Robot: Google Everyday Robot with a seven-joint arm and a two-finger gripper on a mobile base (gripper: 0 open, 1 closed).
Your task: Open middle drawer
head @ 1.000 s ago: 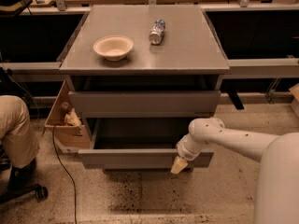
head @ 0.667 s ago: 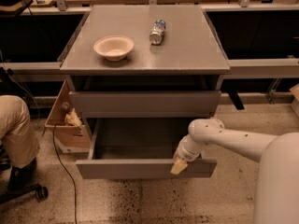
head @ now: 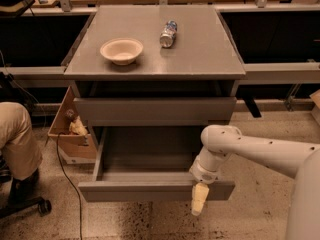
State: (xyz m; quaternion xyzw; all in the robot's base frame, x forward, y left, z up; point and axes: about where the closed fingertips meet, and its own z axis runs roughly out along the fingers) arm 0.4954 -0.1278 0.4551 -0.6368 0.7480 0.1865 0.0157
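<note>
At the lower right of the cabinet [head: 200, 54], one white arm [head: 260, 151] is being extended in from the right edge of the view and is being bent downward at the wrist. The gripper [head: 199, 203] is being hung over the front panel of the middle drawer [head: 135, 190], towards its right end; whether that panel is being clamped cannot be told. The middle drawer is being shown pulled well out, its plain grey inside exposed below the one upper drawer front [head: 155, 111]. One bowl [head: 121, 50] and one can [head: 168, 33], lying on its side, are being carried on the cabinet's top, near each other but apart. One cardboard box [head: 67, 134] is being noted just beside the cabinet's left side, and one trousered leg [head: 17, 139] at the left edge.
</note>
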